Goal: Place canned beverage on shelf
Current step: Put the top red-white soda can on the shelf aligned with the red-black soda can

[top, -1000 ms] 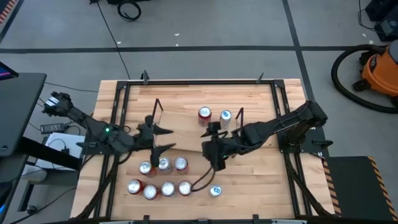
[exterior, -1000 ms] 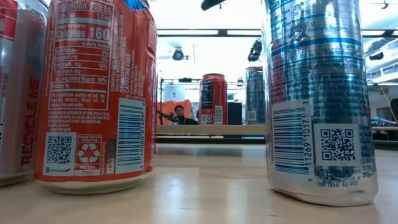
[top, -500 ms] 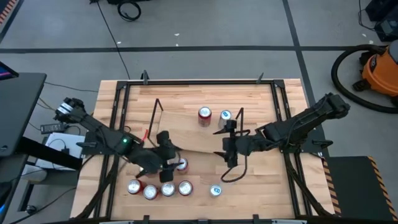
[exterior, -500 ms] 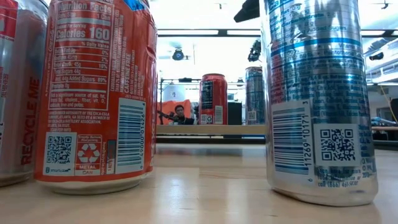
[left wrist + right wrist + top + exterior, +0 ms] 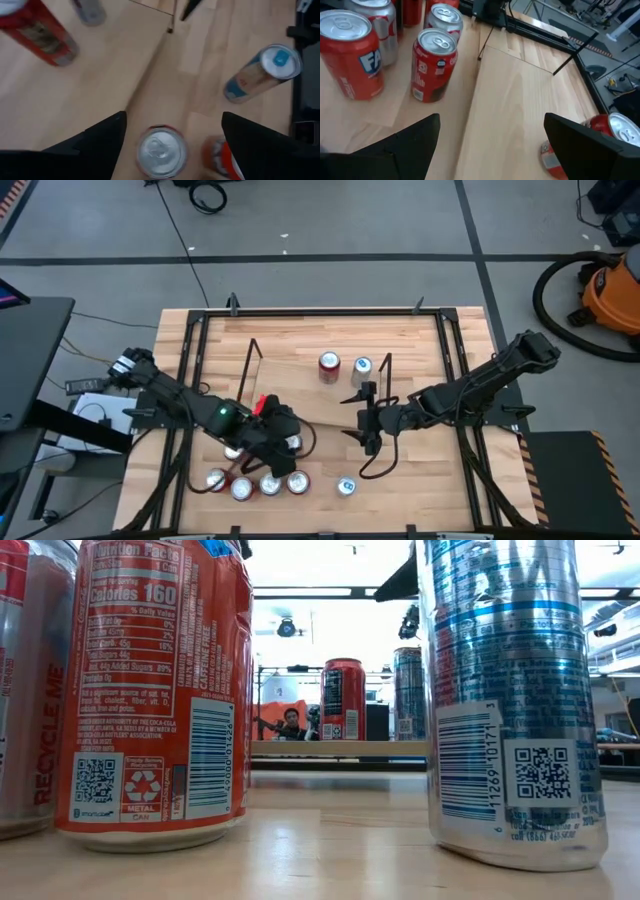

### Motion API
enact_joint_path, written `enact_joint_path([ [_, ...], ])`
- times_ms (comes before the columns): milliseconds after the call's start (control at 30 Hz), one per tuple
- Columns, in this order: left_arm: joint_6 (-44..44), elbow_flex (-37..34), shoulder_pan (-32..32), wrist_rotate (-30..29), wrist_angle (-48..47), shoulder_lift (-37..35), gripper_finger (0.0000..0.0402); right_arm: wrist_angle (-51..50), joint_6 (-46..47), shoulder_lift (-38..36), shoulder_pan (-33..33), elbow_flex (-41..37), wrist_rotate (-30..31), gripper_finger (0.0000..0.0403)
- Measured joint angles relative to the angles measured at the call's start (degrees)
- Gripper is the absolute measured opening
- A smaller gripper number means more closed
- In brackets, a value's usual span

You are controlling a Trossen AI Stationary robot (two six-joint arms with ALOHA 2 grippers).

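Observation:
The shelf [image 5: 300, 385] is a small light-wood board with black wire frames at its short ends. It is raised above the tabletop, with a red can [image 5: 329, 365] and a silver-blue can [image 5: 362, 367] upright on it. Several more cans stand near the front edge. My left gripper [image 5: 280, 442] is open above this cluster. In the left wrist view [image 5: 173, 115] its fingers stand on either side of a silver can top [image 5: 161, 152] without touching it. My right gripper [image 5: 362, 420] is open and empty by the shelf's right near corner; the right wrist view [image 5: 491, 116] shows the gap.
A blue can [image 5: 346, 486] stands alone right of the front row [image 5: 256, 484]. Black rails [image 5: 320, 311] frame the tabletop. In the low view a red can [image 5: 150, 690] and a blue-silver can [image 5: 510, 690] fill the foreground. A person [image 5: 290, 723] sits beyond the table.
My left gripper has gone from the shelf's left end toward the table's near edge and a little right, ending over the can cluster. My right gripper has drawn back toward the table's right edge, away from the cans. No can has moved.

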Motion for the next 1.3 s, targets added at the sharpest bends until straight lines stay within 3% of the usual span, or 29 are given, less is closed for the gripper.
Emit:
enact_joint_path([
  [367,-1.8,1.4,1.5,3.4,-4.6,5.9,0.0339,1.1,-1.6,-0.3,1.4,0.1,0.2,0.0368],
  [1300,-7.9,1.4,4.4,8.8,-7.5,10.0,0.0339,1.6,-0.6,-0.3,1.5,0.1,-0.3,0.0368],
])
